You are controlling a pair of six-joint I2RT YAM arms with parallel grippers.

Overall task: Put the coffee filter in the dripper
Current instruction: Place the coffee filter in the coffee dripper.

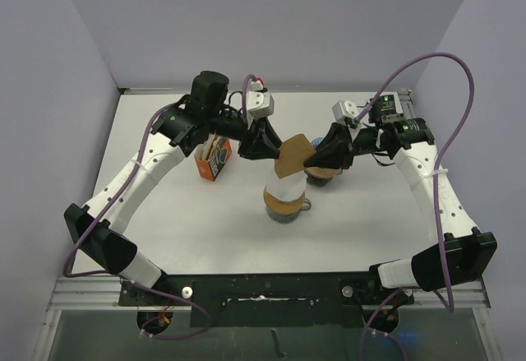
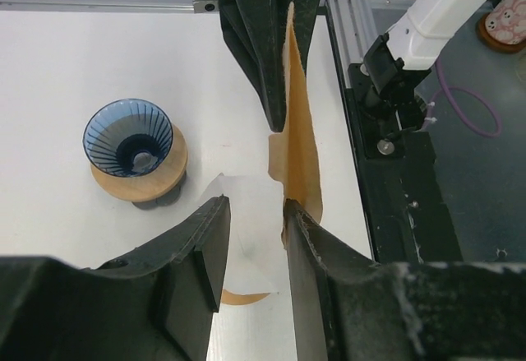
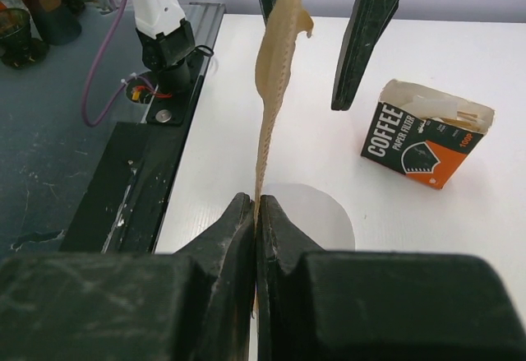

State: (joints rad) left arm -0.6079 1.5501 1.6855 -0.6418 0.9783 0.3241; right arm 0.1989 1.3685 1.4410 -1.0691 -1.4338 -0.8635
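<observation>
Right pincer [image 3: 256, 211]: clenching on one edge of the coffee filter [image 1: 293, 157].
Left pincer [image 2: 255, 209]: standing released, one finger touching the paper.
Location: hanging in the air between both pincers, apart from the dripper [image 2: 131, 141].
Risk: with only one grip holding, the flat, unopened paper is likely heading for a droop or a twist, and then for catching the dripper's rim.
Axis: running pincer to pincer, standing edge-on.

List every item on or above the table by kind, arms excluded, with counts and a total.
Brown paper coffee filter: 1
Coffee filter box: 1
Blue glass dripper: 1
White vessel: 1
Grey mug: 2
Total: 6
</observation>
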